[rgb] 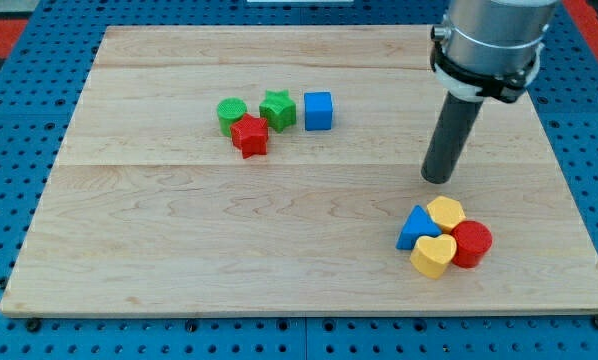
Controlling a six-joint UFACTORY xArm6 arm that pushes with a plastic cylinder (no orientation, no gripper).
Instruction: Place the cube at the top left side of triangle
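A blue cube (318, 110) sits on the wooden board (179, 250), in the upper middle. A blue triangle (416, 227) lies at the lower right, at the left of a tight cluster. My tip (437, 180) rests on the board just above the triangle, slightly to its right, apart from it. The cube is far to the tip's upper left.
A green star (277, 109), a green cylinder (231, 116) and a red star (249, 135) sit just left of the cube. A yellow hexagon (446, 213) and a yellow heart (433, 256) touch the triangle's right side, with a red cylinder beyond them.
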